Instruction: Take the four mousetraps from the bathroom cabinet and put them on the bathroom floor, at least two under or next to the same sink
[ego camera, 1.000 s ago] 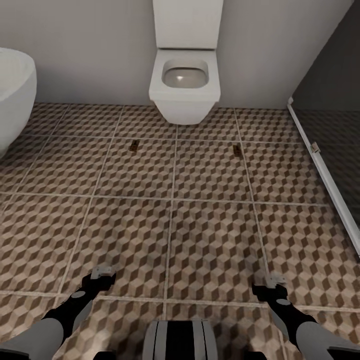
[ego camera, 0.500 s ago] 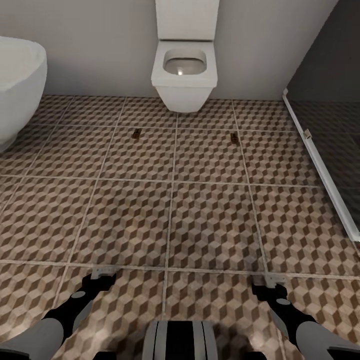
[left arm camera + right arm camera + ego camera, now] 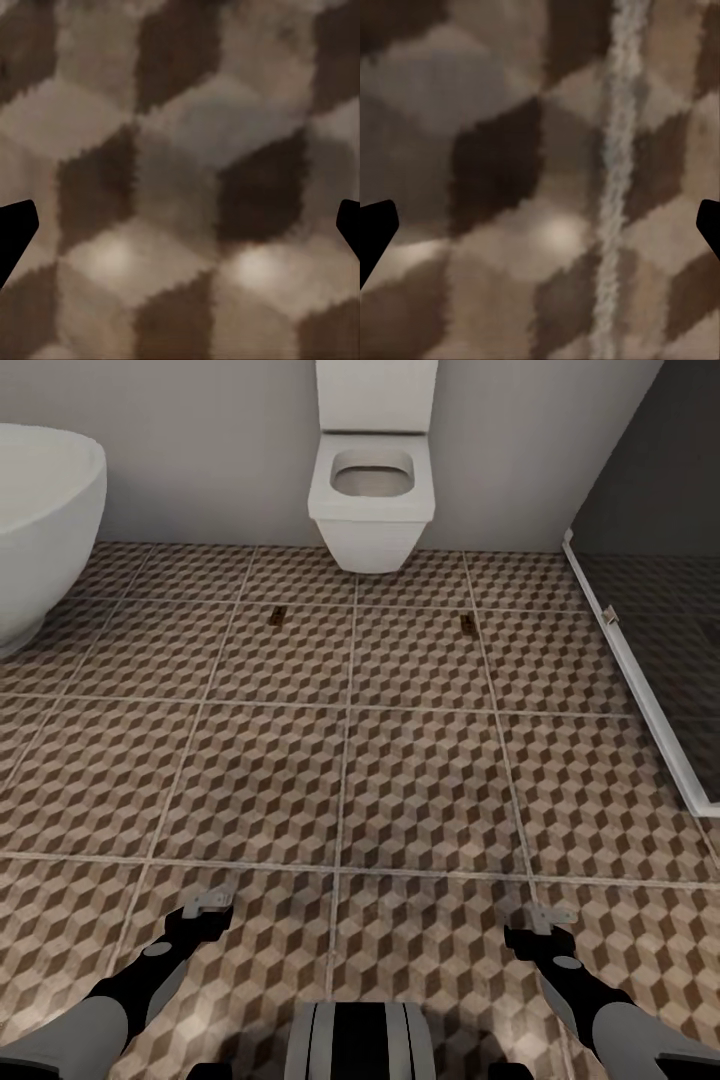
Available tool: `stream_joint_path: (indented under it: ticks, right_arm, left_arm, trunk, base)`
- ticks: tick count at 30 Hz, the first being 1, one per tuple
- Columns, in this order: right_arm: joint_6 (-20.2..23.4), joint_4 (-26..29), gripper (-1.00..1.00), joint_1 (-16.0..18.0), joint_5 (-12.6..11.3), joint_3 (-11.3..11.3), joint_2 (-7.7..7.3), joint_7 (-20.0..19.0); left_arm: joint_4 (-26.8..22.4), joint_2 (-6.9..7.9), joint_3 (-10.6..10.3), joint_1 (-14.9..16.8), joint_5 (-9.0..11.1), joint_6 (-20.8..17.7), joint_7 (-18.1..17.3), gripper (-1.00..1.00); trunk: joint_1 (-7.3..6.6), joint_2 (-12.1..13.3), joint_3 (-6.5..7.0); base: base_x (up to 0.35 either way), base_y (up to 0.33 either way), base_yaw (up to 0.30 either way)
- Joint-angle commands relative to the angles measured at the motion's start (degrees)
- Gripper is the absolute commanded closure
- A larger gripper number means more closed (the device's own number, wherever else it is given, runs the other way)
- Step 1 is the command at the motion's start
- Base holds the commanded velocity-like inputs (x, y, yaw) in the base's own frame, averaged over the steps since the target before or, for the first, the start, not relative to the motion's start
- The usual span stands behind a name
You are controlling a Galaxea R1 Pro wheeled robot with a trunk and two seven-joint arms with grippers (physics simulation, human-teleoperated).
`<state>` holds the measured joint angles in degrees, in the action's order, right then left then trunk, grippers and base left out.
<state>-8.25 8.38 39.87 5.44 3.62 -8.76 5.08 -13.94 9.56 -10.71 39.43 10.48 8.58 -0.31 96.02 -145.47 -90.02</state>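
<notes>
Head view: two mousetraps, one (image 3: 279, 617) left and one (image 3: 467, 622) right of the toilet (image 3: 372, 480), lie on the cube-patterned floor (image 3: 420, 780), long axes pointing toward the wall. Left gripper (image 3: 209, 903) and right gripper (image 3: 549, 916) hang low. Wrist views: both spread wide, empty, over tile.

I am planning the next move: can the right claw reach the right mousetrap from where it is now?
Probably not. The right claw hangs low near the robot, and the mousetrap lies far ahead by the toilet. Only open floor lies between, so the base likely must roll closer.
</notes>
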Motion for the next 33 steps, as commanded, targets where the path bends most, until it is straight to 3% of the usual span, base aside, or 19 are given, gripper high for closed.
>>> stream_joint_path:
  ticks: [1, 19, 33]
  right_arm:
    - [-0.17, -0.06, -1.00, 0.03, 0.54, 0.40, 0.03, 0.09]
    - [0.60, 0.04, -1.00, 0.03, 0.45, 0.31, 0.35, 0.38]
    - [0.73, 0.05, -1.00, 0.03, 0.41, 0.57, 0.33, 0.21]
  left_arm:
    - [0.05, 0.02, -0.45, 0.03, 0.62, 0.21, -0.02, -1.00]
    - [0.51, -0.93, -0.34, 0.03, 1.04, 0.12, 1.99, -1.00]
    - [1.31, -1.28, -0.29, 0.03, 0.95, 0.19, 2.39, -1.00]
  trunk:
    - [-0.01, -0.01, -0.03]
    - [-0.01, -0.01, -0.03]
    - [-0.37, 0.18, 3.07]
  base:
    - [-0.027, 0.005, 0.000]
    - [-0.007, 0.001, 0.000]
    - [0.000, 0.000, 0.000]
